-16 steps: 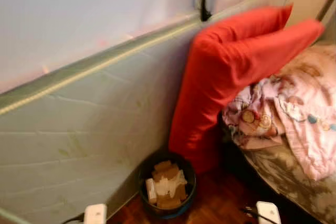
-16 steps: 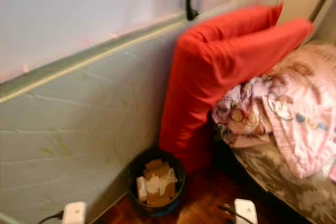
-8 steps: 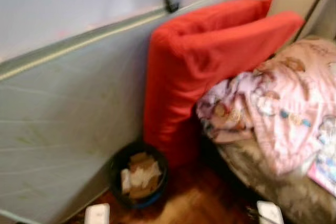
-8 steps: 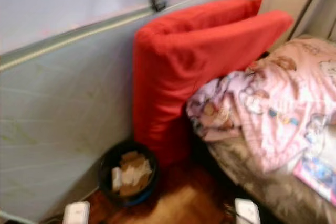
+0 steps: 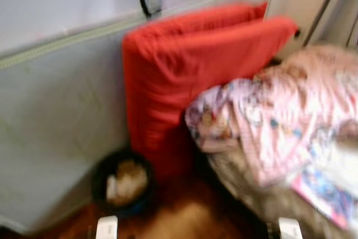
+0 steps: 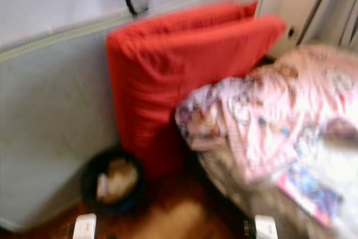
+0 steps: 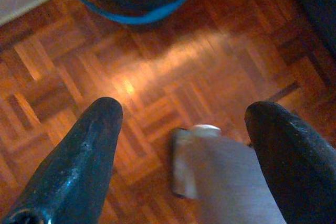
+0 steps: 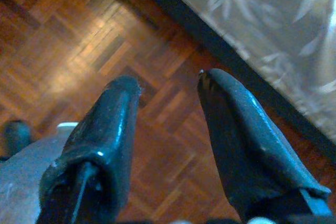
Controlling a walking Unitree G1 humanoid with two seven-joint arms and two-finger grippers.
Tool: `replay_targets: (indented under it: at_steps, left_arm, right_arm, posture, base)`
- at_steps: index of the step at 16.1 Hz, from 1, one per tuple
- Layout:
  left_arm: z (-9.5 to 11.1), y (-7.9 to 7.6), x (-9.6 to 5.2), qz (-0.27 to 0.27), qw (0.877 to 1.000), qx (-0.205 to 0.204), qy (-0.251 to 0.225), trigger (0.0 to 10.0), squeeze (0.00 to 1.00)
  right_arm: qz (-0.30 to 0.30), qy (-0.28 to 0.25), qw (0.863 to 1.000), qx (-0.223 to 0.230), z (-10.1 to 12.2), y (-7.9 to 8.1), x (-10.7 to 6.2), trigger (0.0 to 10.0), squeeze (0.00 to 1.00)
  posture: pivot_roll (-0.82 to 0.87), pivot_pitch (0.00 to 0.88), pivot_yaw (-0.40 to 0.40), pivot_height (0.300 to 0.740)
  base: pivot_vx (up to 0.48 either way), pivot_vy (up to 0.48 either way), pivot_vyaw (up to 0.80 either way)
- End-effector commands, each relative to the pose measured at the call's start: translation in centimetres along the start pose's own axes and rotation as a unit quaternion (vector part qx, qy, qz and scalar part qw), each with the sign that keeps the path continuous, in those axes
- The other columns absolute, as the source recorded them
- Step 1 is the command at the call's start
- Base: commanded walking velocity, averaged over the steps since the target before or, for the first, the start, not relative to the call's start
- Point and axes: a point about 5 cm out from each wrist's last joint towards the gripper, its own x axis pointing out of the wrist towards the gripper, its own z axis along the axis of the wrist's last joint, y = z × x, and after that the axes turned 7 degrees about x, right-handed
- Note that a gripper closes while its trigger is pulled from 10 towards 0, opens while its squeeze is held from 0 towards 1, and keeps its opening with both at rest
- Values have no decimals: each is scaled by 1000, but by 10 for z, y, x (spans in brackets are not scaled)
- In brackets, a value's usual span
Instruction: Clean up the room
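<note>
View swung rightward since before, big red fabric cushion (image 5: 190, 76) now mid-frame, dark round bin (image 5: 120, 182) of scraps below-left of it, left gripper (image 7: 184, 145) and right gripper (image 8: 168, 129) both spread, empty, over parquet.

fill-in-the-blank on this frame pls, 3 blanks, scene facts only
1. The big cushion leaning against the upright mattress is ___ in colour.
2. The dark bin stands on the ___ floor.
3. The left gripper hangs over the floor with its fingers ___.

Missing words: red; wooden; open
</note>
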Motion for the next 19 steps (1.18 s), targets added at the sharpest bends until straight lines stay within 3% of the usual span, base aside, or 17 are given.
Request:
replay_targets:
  at_steps: [1, 5, 6, 7, 19]
  left_arm:
    - [30, 30, 8, 28, 998, 58, 18, 10000, 0]
    - [33, 28, 9, 24, 998, 54, 15, 10000, 0]
    - [53, 11, 15, 14, 998, 57, -14, 10000, 0]
    - [50, 10, 14, 13, 998, 59, -8, 10000, 0]
    - [43, 14, 13, 17, 998, 61, 3, 10000, 0]
  right_arm:
    - [58, -27, 997, 34, 27, -3, 2, 10000, 0]
    - [59, -28, 997, 33, 28, -2, 2, 10000, 0]
    - [59, -28, 997, 32, 29, -2, 2, 10000, 0]
    - [58, -30, 997, 34, 29, -2, 2, 10000, 0]
    - [57, -27, 997, 34, 28, -1, 2, 10000, 0]
  posture:
    - [-22, 0, 10, 740]
    - [-14, 0, 0, 740]
    - [-15, 0, 3, 740]
    - [-14, 0, 4, 740]
    - [-16, 0, 7, 740]
  base:
    - [0, 0, 0]
    - [0, 0, 0]
    - [0, 0, 0]
    - [0, 0, 0]
    - [0, 0, 0]
